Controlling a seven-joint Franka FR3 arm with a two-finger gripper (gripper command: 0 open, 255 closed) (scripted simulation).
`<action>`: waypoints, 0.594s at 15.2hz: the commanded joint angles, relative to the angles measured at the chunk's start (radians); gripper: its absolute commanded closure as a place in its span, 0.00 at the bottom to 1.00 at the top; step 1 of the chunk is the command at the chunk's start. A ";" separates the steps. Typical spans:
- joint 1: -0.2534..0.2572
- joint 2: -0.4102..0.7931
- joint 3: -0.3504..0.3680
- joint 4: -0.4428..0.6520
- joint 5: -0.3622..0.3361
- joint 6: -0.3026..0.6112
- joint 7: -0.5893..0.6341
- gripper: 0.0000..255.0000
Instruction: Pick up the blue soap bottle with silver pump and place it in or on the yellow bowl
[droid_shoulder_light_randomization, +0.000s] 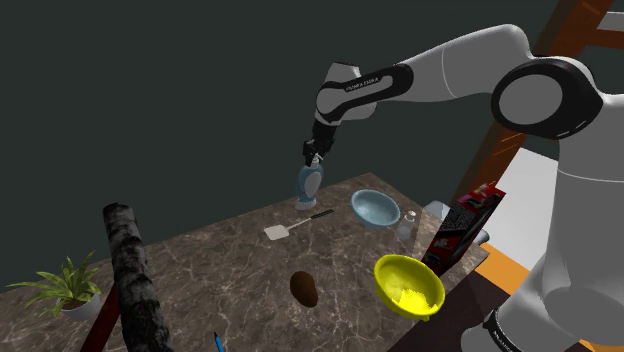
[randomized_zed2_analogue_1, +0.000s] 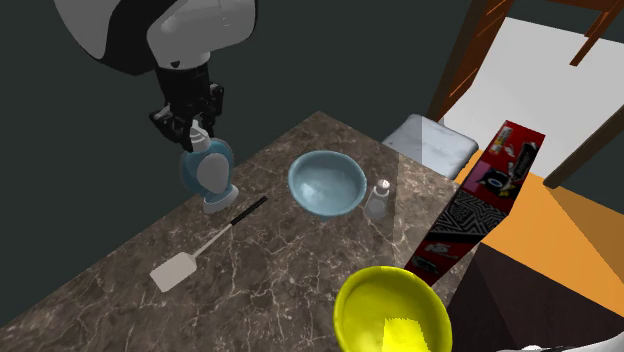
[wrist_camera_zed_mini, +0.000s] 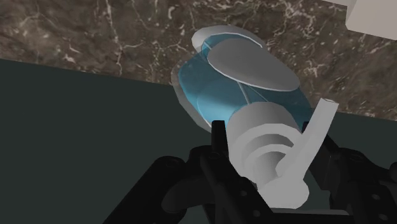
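Observation:
The blue soap bottle (droid_shoulder_light_randomization: 309, 182) (randomized_zed2_analogue_1: 207, 172) with a pale pump stands near the marble table's far edge, leaning a little. My gripper (droid_shoulder_light_randomization: 314, 152) (randomized_zed2_analogue_1: 192, 128) comes down on its top. In the wrist view the gripper (wrist_camera_zed_mini: 270, 159) is shut on the pump's collar, with the bottle's blue body (wrist_camera_zed_mini: 235, 83) below it. I cannot tell whether the base still rests on the table. The yellow bowl (droid_shoulder_light_randomization: 385, 275) (randomized_zed2_analogue_1: 360, 295) sits at the table's near edge, close to the stand, with something pale yellow inside.
Between bottle and yellow bowl lie a light blue bowl (droid_shoulder_light_randomization: 375, 207) (randomized_zed2_analogue_1: 326, 182), a small shaker (droid_shoulder_light_randomization: 408, 218) (randomized_zed2_analogue_1: 378, 198) and a white spatula (droid_shoulder_light_randomization: 290, 227) (randomized_zed2_analogue_1: 195, 250). A brown lump (droid_shoulder_light_randomization: 305, 288) lies mid-table. A rough dark post (droid_shoulder_light_randomization: 135, 280) and a potted plant (droid_shoulder_light_randomization: 68, 285) stand at the shoulder view's left.

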 joint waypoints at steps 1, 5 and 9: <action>0.000 0.000 0.000 0.000 0.000 0.000 0.000 1.00; 0.000 -0.010 -0.001 0.011 -0.002 -0.022 0.003 1.00; 0.001 -0.029 -0.002 0.038 -0.006 -0.068 0.009 1.00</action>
